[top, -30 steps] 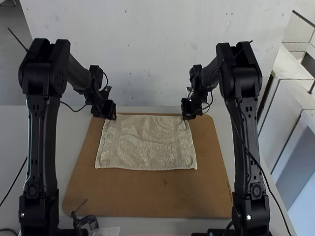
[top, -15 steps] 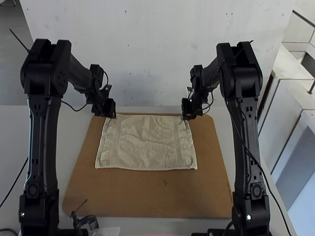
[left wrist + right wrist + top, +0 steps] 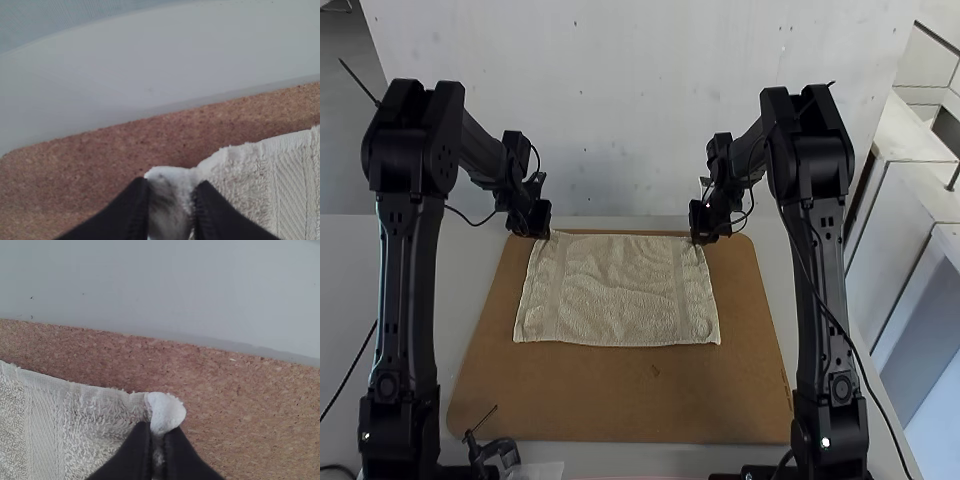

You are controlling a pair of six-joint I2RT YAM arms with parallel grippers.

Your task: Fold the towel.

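Towel (image 3: 620, 292) has one corner inside parted left pincer (image 3: 548, 234), another pinched by right pincer (image 3: 696, 240).

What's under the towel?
Brown board, visible on all sides around the towel. The part directly beneath is covered, so anything else under there can't be seen.

Cream terry towel (image 3: 620, 290) spread on the brown board (image 3: 650, 405), far corners bunched, apparently in a single layer
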